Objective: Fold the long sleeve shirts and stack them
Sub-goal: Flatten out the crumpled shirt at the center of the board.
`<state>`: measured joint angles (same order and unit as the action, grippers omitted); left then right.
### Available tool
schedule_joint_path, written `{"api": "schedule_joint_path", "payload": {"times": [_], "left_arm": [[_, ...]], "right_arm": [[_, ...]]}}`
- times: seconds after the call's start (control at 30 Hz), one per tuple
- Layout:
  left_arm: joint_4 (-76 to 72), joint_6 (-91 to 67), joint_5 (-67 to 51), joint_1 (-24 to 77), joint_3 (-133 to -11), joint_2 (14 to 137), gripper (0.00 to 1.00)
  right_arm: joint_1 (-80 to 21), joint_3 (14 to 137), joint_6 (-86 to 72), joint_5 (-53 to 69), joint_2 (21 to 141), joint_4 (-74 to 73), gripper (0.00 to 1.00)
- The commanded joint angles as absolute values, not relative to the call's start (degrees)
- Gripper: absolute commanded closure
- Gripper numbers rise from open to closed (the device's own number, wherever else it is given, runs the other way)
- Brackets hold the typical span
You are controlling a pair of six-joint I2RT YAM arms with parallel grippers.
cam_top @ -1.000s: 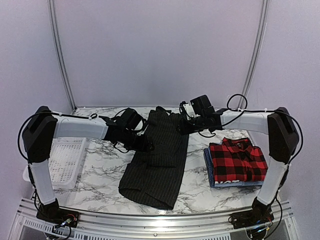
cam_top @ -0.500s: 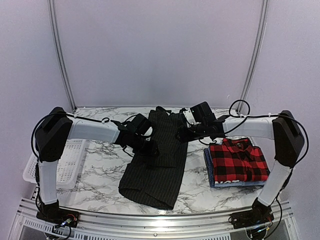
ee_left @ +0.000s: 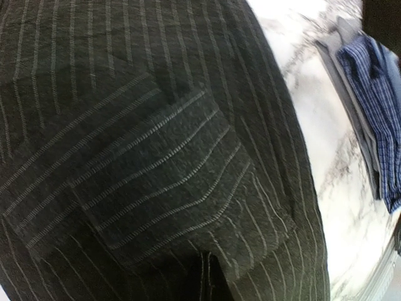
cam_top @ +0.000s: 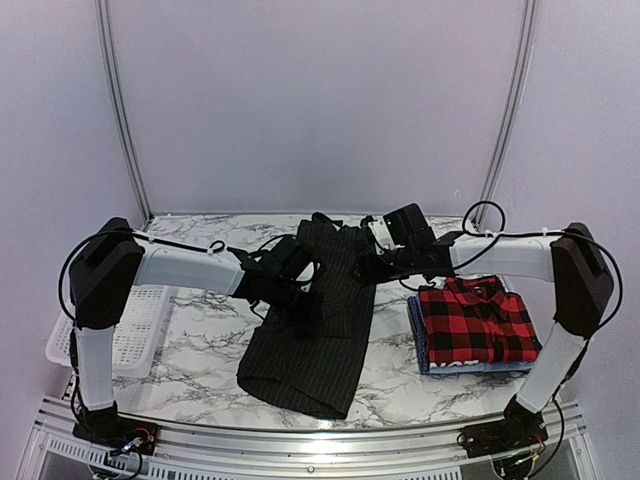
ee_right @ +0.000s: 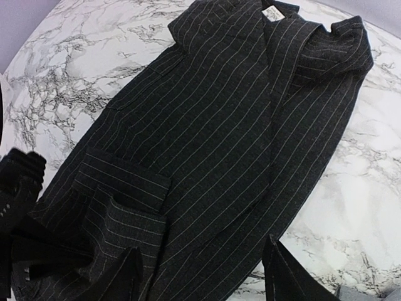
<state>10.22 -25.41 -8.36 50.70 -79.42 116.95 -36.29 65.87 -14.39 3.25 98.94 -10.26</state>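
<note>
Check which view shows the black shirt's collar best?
Right wrist: the collar of the black shirt, with its white label, sits at the top of the frame, close and unblocked. The top view shows the collar only small, at the shirt's far end. Left wrist shows just a folded sleeve, no collar.

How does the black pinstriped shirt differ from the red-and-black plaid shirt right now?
The black pinstriped cloth shirt lies long in the middle, only narrowed; the red-and-black plaid cloth shirt is a compact rectangle at right, stacked on a blue folded shirt. Both are collared.
</note>
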Motion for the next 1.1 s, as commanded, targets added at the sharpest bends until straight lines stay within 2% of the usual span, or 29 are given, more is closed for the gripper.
{"api": "schedule_joint_path", "payload": {"times": [0.0,0.13,0.47,0.53,0.63,0.67,0.77,0.8,0.97,1.07], "left_arm": [[8.63,-24.69,-8.17,52.46,-76.16,112.08,1.00],[9.03,-29.37,-0.64,51.38,-72.32,108.36,1.00],[9.04,-32.59,2.37,48.92,-66.57,102.76,1.00],[9.26,-33.10,2.36,48.11,-66.52,102.81,0.97],[9.71,-33.63,2.11,46.28,-67.29,103.82,0.89],[9.88,-33.69,1.80,45.72,-67.85,104.41,0.87],[10.61,-32.85,1.23,44.81,-70.16,106.92,0.82],[10.97,-32.42,1.16,44.77,-70.93,107.77,0.81],[11.72,-31.39,0.91,44.60,-74.37,112.27,0.70],[11.94,-31.46,0.56,44.35,-76.43,114.59,0.59]], "right_arm": [[-38.37,64.97,-14.16,6.60,97.28,-9.28,0.35],[-40.79,66.19,-14.39,6.11,100.11,-10.26,0.31],[-45.97,76.43,-17.43,1.11,112.42,-13.09,0.23],[-46.98,77.83,-18.09,0.31,114.01,-13.83,0.24],[-47.86,77.55,-19.58,-3.61,113.87,-14.15,0.38],[-48.08,76.98,-20.10,-4.29,113.41,-14.15,0.46],[-48.79,74.67,-21.02,-6.53,110.92,-14.11,0.78],[-49.21,73.75,-21.27,-7.77,109.39,-14.15,0.85],[-50.65,70.10,-21.78,-9.65,104.94,-15.06,0.99],[-51.33,68.13,-22.05,-9.68,103.40,-15.40,1.00]]}}
